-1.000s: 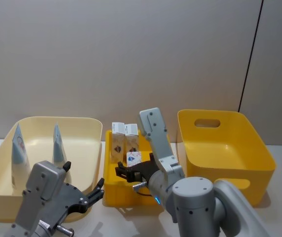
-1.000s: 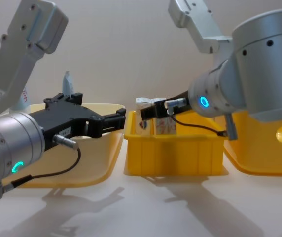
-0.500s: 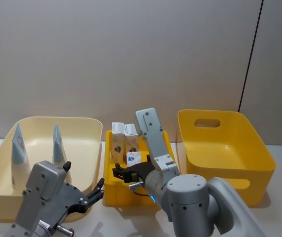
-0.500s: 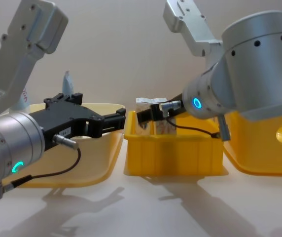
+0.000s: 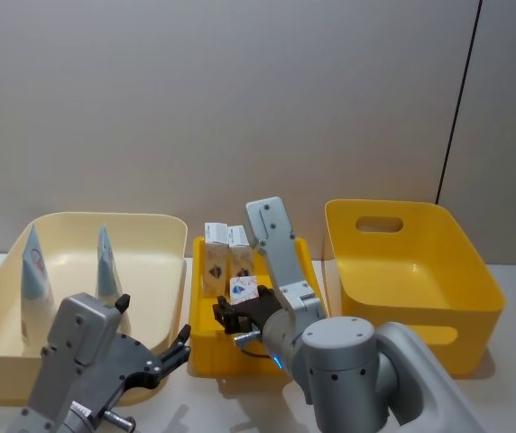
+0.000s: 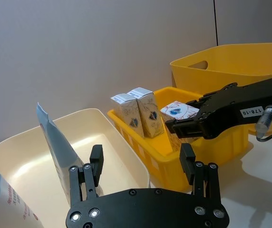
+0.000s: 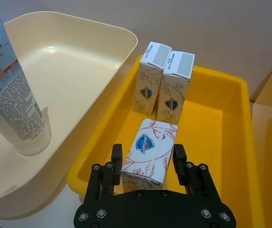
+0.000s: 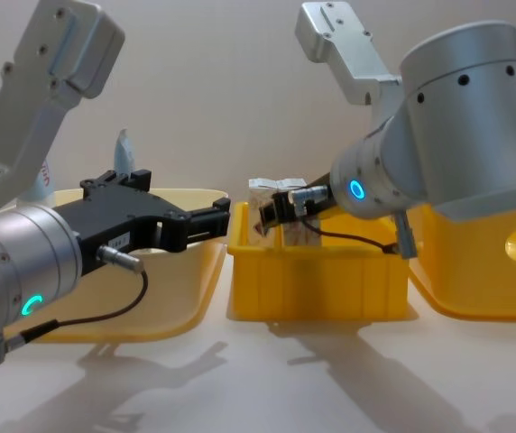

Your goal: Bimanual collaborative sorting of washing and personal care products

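Note:
My right gripper (image 7: 147,159) is closing around a white carton (image 7: 151,142) with a blue-red emblem, still resting in the small yellow tray (image 7: 221,156). Two more cartons (image 7: 148,78) (image 7: 174,85) stand upright at the tray's far end. In the head view this carton (image 5: 243,287) sits at the tray's middle, with the right gripper (image 5: 235,316) just in front of it. Two white tubes (image 5: 32,266) (image 5: 105,262) stand in the cream bin (image 5: 87,218). My left gripper (image 5: 154,334) hangs open by that bin's near right corner with nothing between its fingers.
A large yellow bin (image 5: 402,271) with a handle cut-out stands to the right of the tray. The three containers sit side by side on a white table against a grey wall. Bare table lies in front of the bins.
The right gripper has barely moved and has begun closing around the carton in the tray. The left arm has not moved.

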Controlling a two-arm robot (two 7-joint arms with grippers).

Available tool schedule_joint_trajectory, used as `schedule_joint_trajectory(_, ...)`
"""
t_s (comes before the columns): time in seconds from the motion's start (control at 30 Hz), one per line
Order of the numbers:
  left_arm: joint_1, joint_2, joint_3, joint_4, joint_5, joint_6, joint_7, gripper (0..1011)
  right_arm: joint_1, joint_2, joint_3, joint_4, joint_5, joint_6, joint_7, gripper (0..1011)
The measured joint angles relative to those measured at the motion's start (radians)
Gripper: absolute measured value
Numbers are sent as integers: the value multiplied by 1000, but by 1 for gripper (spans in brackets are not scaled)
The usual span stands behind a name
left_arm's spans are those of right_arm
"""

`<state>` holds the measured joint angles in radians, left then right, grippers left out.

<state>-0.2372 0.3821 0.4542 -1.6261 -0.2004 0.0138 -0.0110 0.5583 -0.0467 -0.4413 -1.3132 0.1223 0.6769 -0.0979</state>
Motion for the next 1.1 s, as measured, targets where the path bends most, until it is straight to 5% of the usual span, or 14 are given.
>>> schedule_joint_trajectory(0.2, 0, 0, 0, 0, 0, 0, 0, 1000, 1, -1, 1, 2, 0, 0, 0, 499)
schedule_joint_trajectory(0.33, 0, 0, 0, 0, 0, 0, 0, 1000, 2, -2, 1, 3, 0, 1, 0, 459)
schedule_joint_trajectory(1.1, 0, 0, 0, 0, 0, 0, 0, 1001, 3, -1, 0, 3, -3, -20, 7, 452)
